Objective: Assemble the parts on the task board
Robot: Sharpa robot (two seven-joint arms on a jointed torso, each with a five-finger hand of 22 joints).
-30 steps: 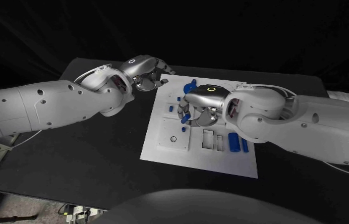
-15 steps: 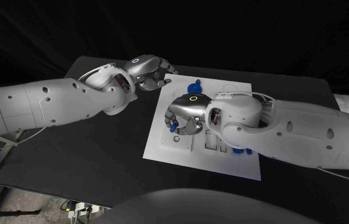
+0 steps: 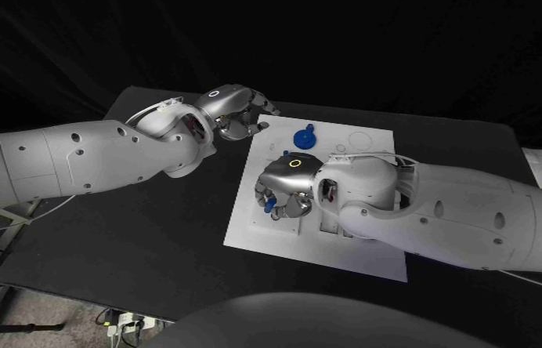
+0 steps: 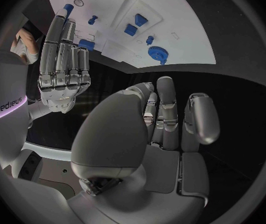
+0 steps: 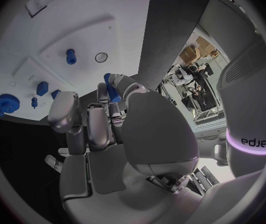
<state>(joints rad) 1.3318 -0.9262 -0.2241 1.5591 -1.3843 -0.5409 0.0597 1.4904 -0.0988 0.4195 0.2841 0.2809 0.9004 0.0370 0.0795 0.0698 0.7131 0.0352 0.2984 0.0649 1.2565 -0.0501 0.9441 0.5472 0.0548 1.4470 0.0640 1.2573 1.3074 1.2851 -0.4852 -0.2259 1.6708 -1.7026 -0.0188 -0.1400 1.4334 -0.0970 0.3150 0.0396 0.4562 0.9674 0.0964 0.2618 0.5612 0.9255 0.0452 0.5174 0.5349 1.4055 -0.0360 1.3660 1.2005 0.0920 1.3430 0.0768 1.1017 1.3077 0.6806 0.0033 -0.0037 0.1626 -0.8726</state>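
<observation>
1. Right hand [image 3: 288, 185] hangs low over the left half of the task board [image 3: 373, 148], fingers curled down. A small blue part [image 5: 110, 86] sits pinched at its fingertips; the right wrist view shows it clearly, and the head view shows blue under the fingers. Judged: it is carrying this piece to a seat on the board.

2. A small round hole [image 5: 101, 57] lies in the raised white panel just ahead of the held part, with a blue peg [image 5: 70, 56] standing beside it. The hole looks a likely target, though I cannot tell for sure.

3. Left hand [image 3: 235, 111] waits off the board's far left corner, over the black table [image 3: 135, 230]. Fingers curled loosely inward, nothing in them. Parked there, it leaves the board free for the right arm.

4. A blue gear [image 3: 304, 138] stands at the far end of the board, well apart from both hands. The left wrist view shows more blue pieces nearby.

5. Room: the right hand works close to the board's left edge, so little margin on that side. The right forearm covers the board's middle and right. The near strip of the board is bare, and the table around it is open.
</observation>
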